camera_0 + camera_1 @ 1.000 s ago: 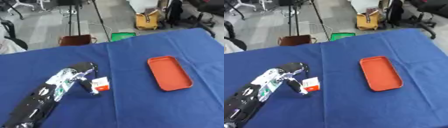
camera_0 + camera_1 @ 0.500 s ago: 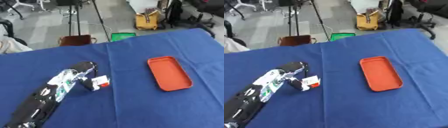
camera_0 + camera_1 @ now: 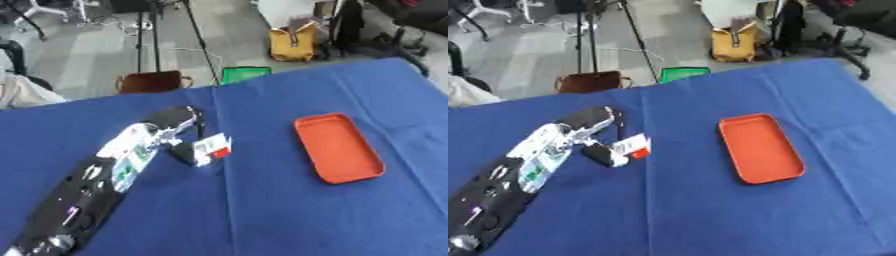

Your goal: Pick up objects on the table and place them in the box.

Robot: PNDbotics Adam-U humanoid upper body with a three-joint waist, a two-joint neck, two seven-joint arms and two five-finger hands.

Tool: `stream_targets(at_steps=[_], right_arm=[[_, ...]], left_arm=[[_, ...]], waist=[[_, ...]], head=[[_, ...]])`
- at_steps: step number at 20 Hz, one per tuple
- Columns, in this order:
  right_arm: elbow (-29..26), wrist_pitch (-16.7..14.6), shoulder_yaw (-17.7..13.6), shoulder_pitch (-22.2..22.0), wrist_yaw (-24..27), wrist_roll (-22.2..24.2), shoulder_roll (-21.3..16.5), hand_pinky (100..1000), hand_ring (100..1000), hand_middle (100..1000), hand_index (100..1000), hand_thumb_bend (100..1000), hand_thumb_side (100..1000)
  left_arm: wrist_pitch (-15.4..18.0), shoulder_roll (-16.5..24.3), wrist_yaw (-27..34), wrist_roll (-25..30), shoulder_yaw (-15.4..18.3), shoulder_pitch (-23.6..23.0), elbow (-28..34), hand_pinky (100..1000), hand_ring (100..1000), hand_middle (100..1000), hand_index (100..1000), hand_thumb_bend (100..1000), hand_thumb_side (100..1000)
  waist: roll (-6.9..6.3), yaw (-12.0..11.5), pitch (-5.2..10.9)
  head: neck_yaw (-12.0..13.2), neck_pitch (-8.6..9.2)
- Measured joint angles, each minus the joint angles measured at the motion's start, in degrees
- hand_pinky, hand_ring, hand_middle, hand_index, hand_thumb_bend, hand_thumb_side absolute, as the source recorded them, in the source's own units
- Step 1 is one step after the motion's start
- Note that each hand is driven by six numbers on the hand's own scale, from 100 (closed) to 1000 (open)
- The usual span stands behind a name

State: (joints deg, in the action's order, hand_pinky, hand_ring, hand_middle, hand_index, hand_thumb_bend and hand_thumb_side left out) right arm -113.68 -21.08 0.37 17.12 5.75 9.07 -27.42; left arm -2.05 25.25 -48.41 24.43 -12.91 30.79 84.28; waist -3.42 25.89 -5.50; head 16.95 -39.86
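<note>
- our left hand (image 3: 179,131) has its fingers curled round a small white-and-red object (image 3: 211,146), held just over the blue table (image 3: 262,210).
- the orange box (image 3: 337,147) lies well apart to the right.
- the object could slip out on the way across, or land short on the rim.
- our right hand isn't in view.

We seem to be in a lab or office: past the blue table (image 3: 289,220) lie a grey floor, tripod legs (image 3: 199,45), chair bases (image 3: 852,45), a yellow bag (image 3: 292,42) and cables.
</note>
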Motion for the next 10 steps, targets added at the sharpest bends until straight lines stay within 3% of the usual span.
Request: stream_targets(at_steps=[4,10], right_arm=[[0.00,-0.04,0.41,0.39,0.45,0.44,0.13,609,708,674,833,507,521],[0.00,-0.14,1.51,2.09,1.52,1.53,0.65,610,708,675,833,504,532]], left_arm=[[1.28,-0.64,0.16,1.35,-2.47,7.00,-0.44,852,805,762,448,348,419],[3.77,-6.40,-3.66,-1.11,-4.97,15.52,-9.62,817,800,766,478,394,430]], waist=[[0.30,1.85,0.01],[0.38,5.61,0.00]], head=[[0.28,0.00],[1.52,0.17]])
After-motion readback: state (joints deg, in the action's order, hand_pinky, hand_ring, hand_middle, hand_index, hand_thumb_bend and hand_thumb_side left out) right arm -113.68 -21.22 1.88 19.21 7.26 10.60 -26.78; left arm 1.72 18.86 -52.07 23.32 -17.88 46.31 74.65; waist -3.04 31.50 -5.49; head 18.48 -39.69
